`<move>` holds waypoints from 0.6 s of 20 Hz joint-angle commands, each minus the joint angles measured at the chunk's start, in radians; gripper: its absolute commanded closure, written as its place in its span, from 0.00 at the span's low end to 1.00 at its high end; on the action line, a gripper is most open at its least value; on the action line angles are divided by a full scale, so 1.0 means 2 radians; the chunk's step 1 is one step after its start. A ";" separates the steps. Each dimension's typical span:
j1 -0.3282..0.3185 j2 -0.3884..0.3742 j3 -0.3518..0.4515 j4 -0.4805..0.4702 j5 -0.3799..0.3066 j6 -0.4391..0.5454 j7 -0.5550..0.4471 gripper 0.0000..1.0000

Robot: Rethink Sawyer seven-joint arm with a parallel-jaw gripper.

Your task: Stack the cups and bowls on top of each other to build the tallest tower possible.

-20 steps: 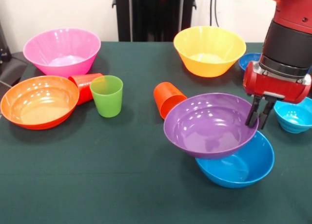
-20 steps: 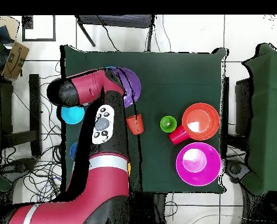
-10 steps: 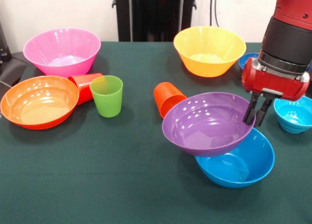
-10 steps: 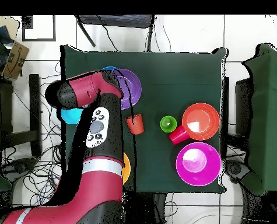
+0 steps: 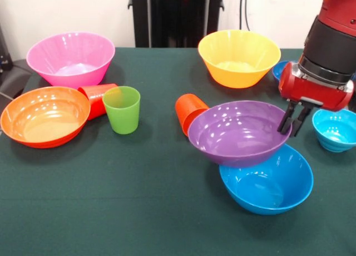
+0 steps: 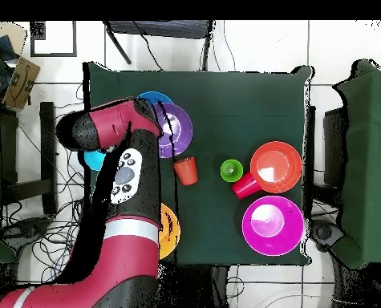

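Levelled, purple bowl (image 5: 239,132) hangs from pincer (image 5: 293,124); rim pinched.

A robotics lab: a green-clothed table (image 6: 249,96) on a tiled floor (image 6: 257,44), tangled cables (image 6: 61,233) around it, and a red robot arm (image 6: 117,208).

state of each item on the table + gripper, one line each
gripper: shut on purple bowl's rim
purple bowl: held, overlapping blue bowl's rim
blue bowl: upright, on table
yellow bowl: upright, empty
pink bowl: upright, empty
orange bowl: upright, empty
cyan bowl: upright
green cup: upright
red cup: on its side
orange cup: on its side
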 commanded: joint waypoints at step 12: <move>-0.026 -0.023 0.075 0.021 0.063 -0.048 0.027 1.00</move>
